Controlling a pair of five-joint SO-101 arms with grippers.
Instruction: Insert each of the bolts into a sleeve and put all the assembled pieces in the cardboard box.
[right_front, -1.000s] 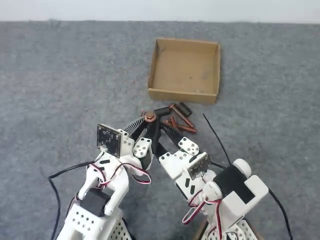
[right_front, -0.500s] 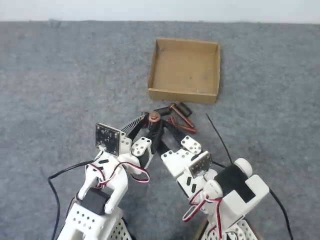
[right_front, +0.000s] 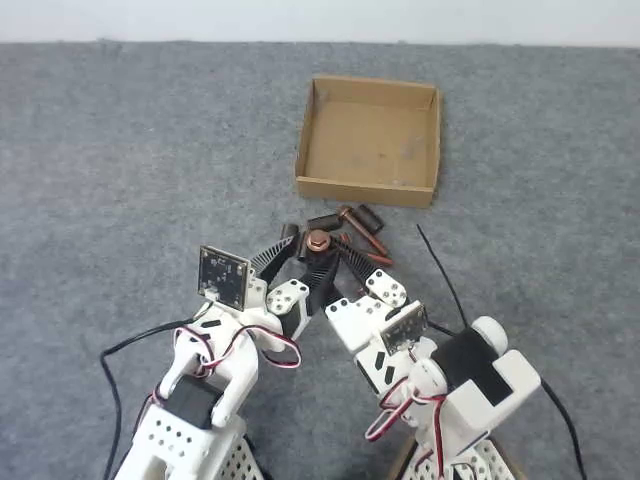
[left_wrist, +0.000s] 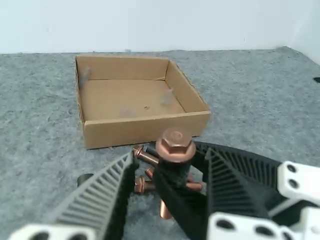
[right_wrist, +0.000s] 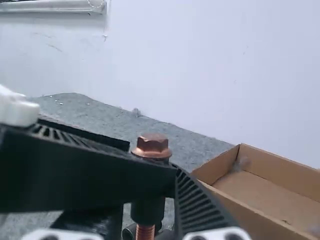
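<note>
A: As we scan from the left of the grey mat (right_front: 120, 150), what do we make of our left gripper (right_front: 300, 252)?
B: We see it spread: its ribbed outer finger (left_wrist: 107, 192) stands apart from the sleeve (left_wrist: 172, 177), with a clear gap between them.
A: And the sleeve itself?
B: We find it black and upright between our two grippers, on the near side of the cardboard box (right_front: 365, 190). A bolt (left_wrist: 175, 145) runs down through it, copper hex head on top, threaded end poking out underneath.
A: So which gripper has it?
B: Our right gripper (right_front: 332, 258), next along, is pinching the sleeve; from its wrist view we see its black fingers (right_wrist: 195, 200) close against it, the bolt head just above them.
A: What do we have further right?
B: We have loose bolts (right_front: 365, 232) and loose sleeves (right_front: 372, 216) in a small heap on the mat, just beside our grippers and near the box's front wall.
A: And the box?
B: We see it open-topped beyond the heap, its brown floor showing. Right of the heap, a thin black cable (right_front: 440, 275) lies across the mat.
</note>
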